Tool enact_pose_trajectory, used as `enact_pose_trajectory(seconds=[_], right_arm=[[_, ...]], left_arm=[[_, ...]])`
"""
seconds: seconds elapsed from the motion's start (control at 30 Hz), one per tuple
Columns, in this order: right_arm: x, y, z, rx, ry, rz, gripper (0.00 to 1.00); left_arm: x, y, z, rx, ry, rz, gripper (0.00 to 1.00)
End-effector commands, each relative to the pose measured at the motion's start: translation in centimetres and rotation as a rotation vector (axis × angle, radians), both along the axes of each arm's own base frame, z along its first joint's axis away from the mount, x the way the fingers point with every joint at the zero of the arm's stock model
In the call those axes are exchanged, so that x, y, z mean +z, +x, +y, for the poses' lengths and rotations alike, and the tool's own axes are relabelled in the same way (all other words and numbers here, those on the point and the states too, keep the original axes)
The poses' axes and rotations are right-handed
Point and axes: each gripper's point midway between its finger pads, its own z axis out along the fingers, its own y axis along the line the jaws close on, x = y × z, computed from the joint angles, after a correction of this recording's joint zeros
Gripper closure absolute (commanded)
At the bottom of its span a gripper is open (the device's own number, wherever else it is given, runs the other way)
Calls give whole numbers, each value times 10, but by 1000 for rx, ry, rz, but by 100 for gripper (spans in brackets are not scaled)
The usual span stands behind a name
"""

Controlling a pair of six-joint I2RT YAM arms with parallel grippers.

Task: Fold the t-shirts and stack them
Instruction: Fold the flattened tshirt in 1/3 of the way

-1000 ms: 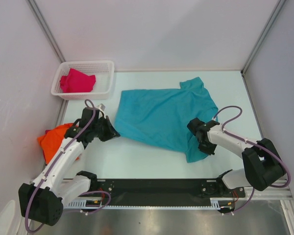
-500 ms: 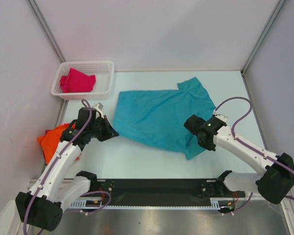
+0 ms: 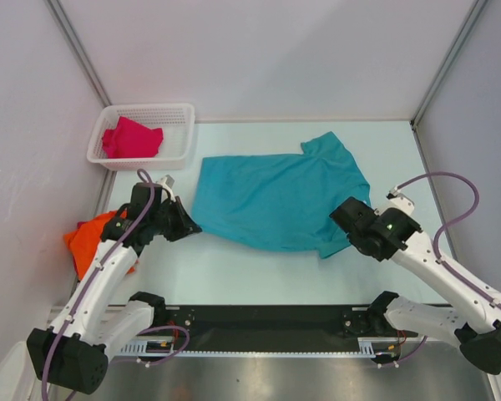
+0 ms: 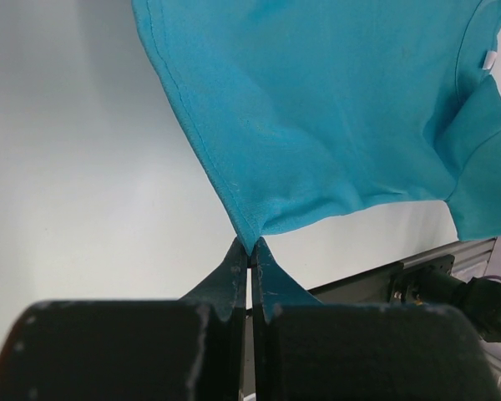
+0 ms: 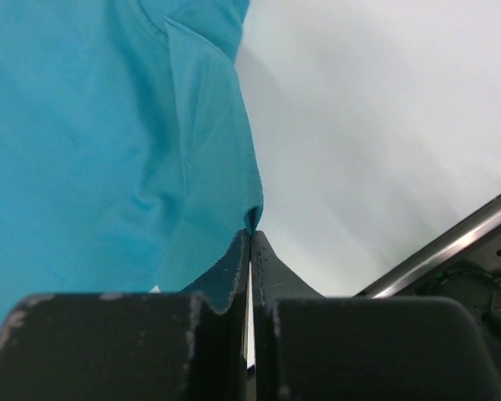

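The task is at an early stage: no shirt is folded and there is no stack. The teal shirt (image 3: 275,196) lies spread in the middle of the desk (image 3: 234,267) with its near edge lifted, its hem toward the left and its sleeves toward the right, with a few soft wrinkles near the near-right edge. The left claw (image 4: 250,255) is clamped on the near hem corner, the cloth drawn to a point between its closed tips. The right claw (image 5: 250,238) is pinched shut on the edge of what looks like the near sleeve. With both near corners held, I judge that the first fold of this shirt has begun. The orange shirt (image 3: 92,238) sits crumpled at the left edge of the desk, beside the left arm and well apart from the teal one. The red shirt (image 3: 132,138) lies bunched inside the basket (image 3: 179,113) at the far left corner. Left to do: fold the teal shirt, then fetch, spread and fold the other two, and pile all three.
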Motion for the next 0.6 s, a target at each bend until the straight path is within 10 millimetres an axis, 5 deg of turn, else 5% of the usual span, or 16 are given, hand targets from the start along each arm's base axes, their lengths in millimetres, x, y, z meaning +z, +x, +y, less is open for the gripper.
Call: enact_pose_trajectory(seconds=[0.0, 0.57], right_arm=[[11, -22, -37, -82, -89, -23, 100], [57, -11, -52, -122, -44, -230, 100]], left_arm=[[14, 7, 0, -2, -12, -35, 100], [27, 20, 16, 71, -14, -58, 100]])
